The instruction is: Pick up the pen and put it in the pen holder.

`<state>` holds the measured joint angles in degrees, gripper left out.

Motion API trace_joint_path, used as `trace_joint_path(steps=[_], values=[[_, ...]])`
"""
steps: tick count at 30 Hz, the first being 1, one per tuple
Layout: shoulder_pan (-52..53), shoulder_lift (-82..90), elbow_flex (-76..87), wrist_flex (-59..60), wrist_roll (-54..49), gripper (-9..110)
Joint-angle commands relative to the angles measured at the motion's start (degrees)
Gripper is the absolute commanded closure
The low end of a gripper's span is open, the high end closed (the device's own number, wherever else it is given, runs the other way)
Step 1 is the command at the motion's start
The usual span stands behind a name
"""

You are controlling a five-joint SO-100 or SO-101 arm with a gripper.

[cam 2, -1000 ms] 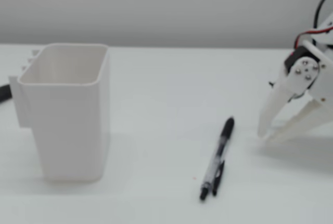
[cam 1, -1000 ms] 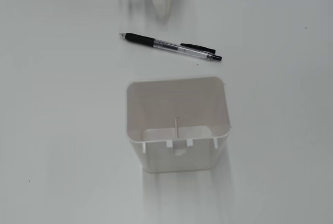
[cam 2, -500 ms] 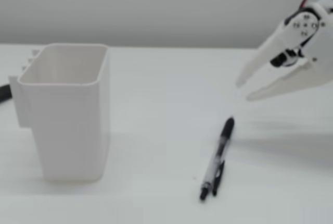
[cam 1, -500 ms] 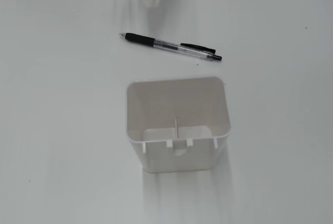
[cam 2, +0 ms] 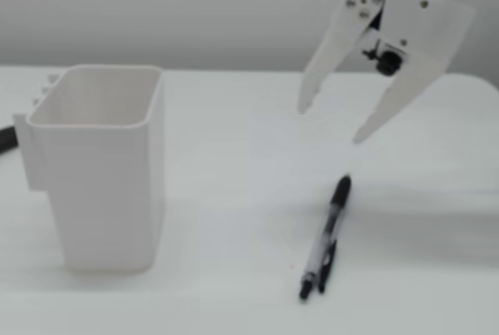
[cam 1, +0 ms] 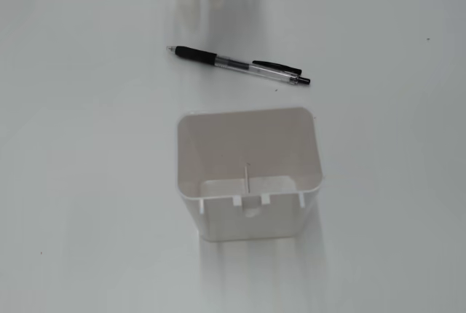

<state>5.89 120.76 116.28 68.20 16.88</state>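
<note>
Task barely begun, judging by the layout: nothing grasped, nothing delivered. Gripper (cam 2: 327, 126) spread wide and empty, fingers apart, hanging in the air with tips pointed down in the low fixed view; only a pale blur of it at the top edge in the fixed view from above. Pen (cam 2: 326, 240) flat on the table (cam 2: 234, 163) below the fingertips, apart from them, its black grip end nearest the gripper and its clip and button end pointing away toward the camera in the low view. From above, pen (cam 1: 237, 65) lying crosswise, between the gripper and the pen holder (cam 1: 250, 222), touching neither. Pen holder (cam 2: 97, 171) upright, well off to the gripper's far side past the pen, to the left in the low view. Inside, seen from above: bare white floor, a thin divider down the middle, small notches on the near rim, no pen or anything else in it. Left to do, as a judgement: lowering over the barrel, closing on it, lifting, carrying across to the open top and letting go inside.
</note>
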Motion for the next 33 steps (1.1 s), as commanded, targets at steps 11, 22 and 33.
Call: trace_joint_path(steps=[11,22,33], values=[[-7.47,-19.42,-7.29,-3.87,3.25,82],[-7.47,-26.37,-3.43,-11.69,3.25,82],[-7.47,-32.52,-4.31,-11.69,3.16,99]])
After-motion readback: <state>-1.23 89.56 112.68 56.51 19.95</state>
